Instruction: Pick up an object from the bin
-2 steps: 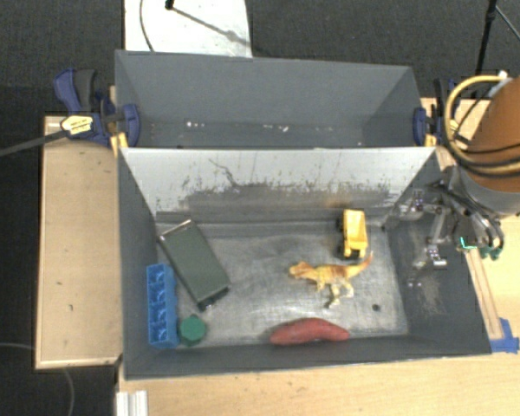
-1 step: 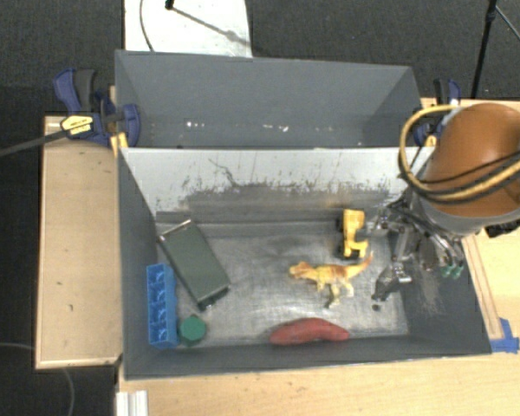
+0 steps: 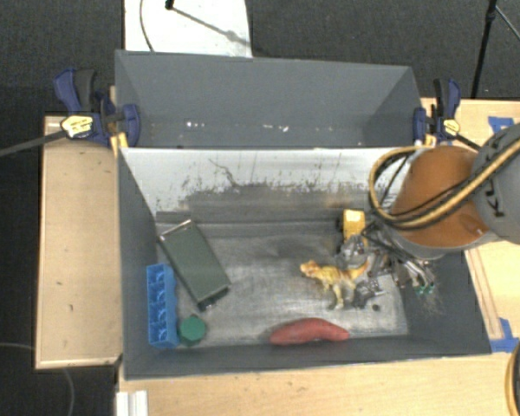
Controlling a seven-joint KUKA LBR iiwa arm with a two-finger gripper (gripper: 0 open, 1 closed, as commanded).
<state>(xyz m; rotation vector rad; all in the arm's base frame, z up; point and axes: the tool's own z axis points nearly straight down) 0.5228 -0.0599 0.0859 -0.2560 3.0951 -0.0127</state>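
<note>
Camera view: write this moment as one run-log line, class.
gripper | low beside yellow toy animal | right half of bin | nearest other: yellow block, behind

Bright toys on scuffed grey metal.
The bin (image 3: 243,189) is grey, streaked dark; in it a blue toy brick (image 3: 161,306), green round piece (image 3: 191,328), dark grey-green box (image 3: 193,267), red oblong thing (image 3: 309,332), yellow toy dinosaur (image 3: 323,274), yellow block (image 3: 354,223); orange wrist cover (image 3: 442,202).
</note>
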